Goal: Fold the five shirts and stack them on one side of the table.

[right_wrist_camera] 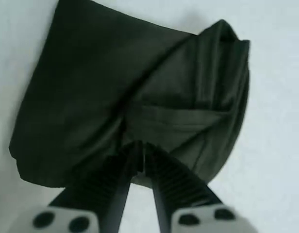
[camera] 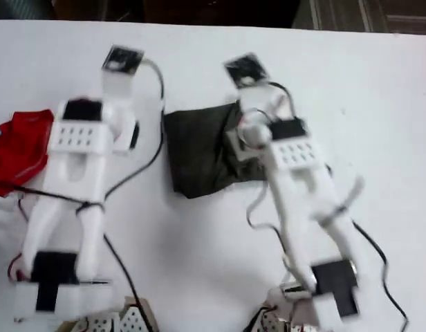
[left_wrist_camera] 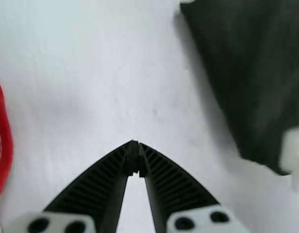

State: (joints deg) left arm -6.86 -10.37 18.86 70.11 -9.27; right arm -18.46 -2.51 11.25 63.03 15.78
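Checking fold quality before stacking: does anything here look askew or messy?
Yes. The dark shirt lies askew on the table, one side bunched in uneven layers. The red shirt looks rumpled, not folded flat.

A white table (camera: 379, 104) runs back to a dark floor (camera: 199, 10).
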